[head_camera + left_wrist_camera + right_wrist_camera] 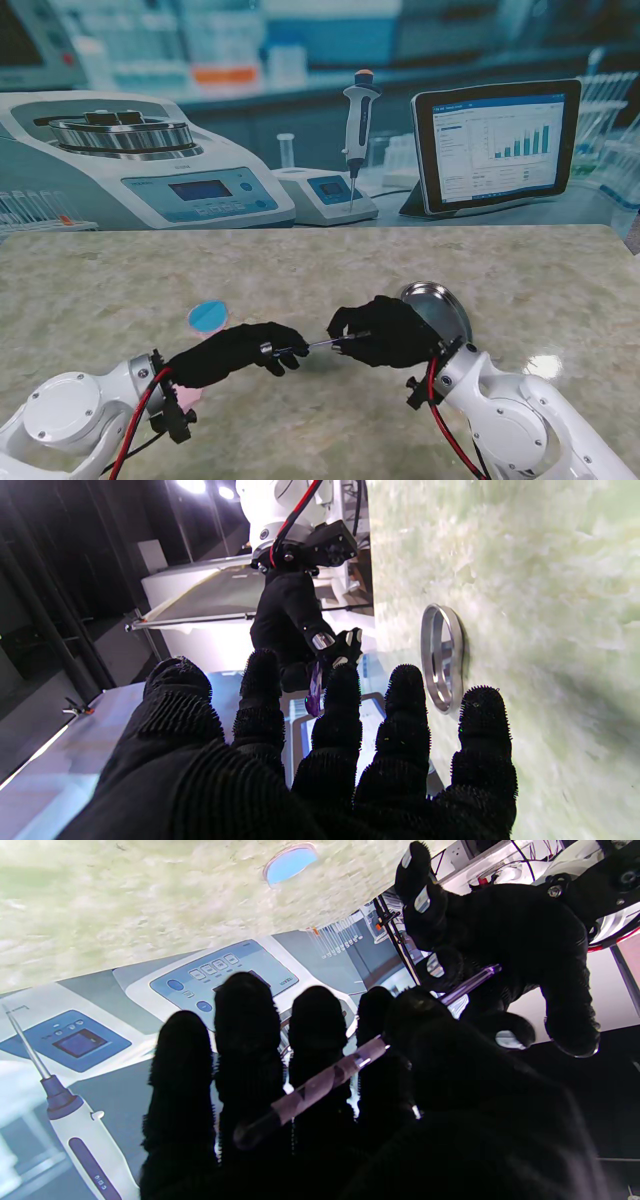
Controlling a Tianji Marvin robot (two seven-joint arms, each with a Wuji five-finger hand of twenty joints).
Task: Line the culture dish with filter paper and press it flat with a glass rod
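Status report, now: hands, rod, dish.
Left hand still open, right hand on the glass rod, held off the table between them. Metal dish partly behind right hand. Blue disc untouched.

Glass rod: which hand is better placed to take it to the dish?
Right. The right hand grips the glass rod beside the metal dish; the left hand is farther away.

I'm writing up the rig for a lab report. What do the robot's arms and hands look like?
Both arms are glossy white with rounded joint housings. Red and black cables run along each to a black wrist bracket. The left hand and right hand wear black gloves with a bristly, ribbed texture. Silver metal patches show on the fingers.
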